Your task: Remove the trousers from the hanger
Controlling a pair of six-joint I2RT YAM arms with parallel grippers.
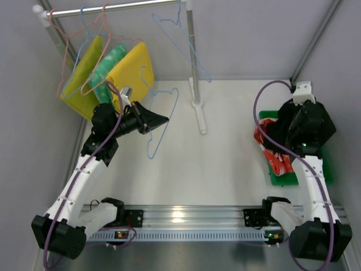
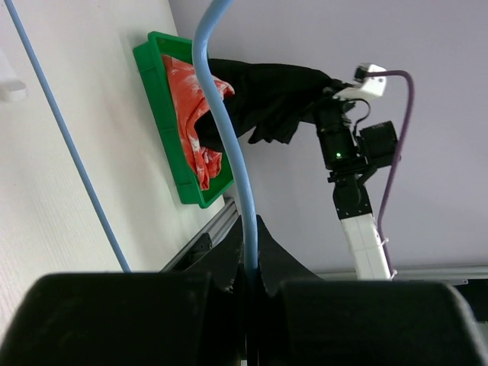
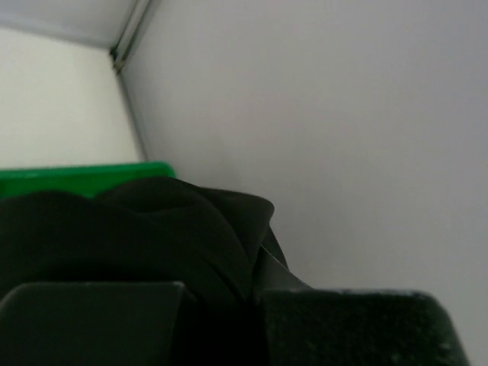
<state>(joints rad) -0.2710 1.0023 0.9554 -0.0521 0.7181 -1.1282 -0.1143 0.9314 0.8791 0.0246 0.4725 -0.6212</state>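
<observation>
Left gripper (image 1: pixel 159 119) reaches from the left side of the table toward the centre, jaws closed on the wire of a blue hanger (image 1: pixel 151 154); the left wrist view shows the wire (image 2: pixel 225 122) running down into the narrow slot between the two fingers, with no gap either side; this hanger is bare, off the rail (image 1: pixel 113 8), and held over the table in front of the garment stand; its far end lies near the tabletop, contact cannot be judged; black trousers (image 2: pixel 267 91) hang bunched from the right gripper (image 2: pixel 328 95) at the right side of the table, lifted above the green tray (image 2: pixel 162 114); whether the lower folds touch anything in the tray is unclear; right wrist view: black cloth (image 3: pixel 152 229) fills the space between the two fingers, jaws clamped on it, with the tray rim just beyond; from the top camera the right fingers are hidden under the wrist; red-orange trousers (image 2: pixel 191 114) with white pattern lie crumpled inside the tray, partly under the black cloth; seen from above (image 1: pixel 268 149) they spill over the tray's left rim; tray (image 1: pixel 282 176) sits against the right wall, well apart from the stand; on the rail, at its left end, two yellow pairs (image 1: pixel 132 68) with a green patterned pair (image 1: pixel 107 65) between them, all on hangers, tilted; one empty blue hanger on the rail further right
</observation>
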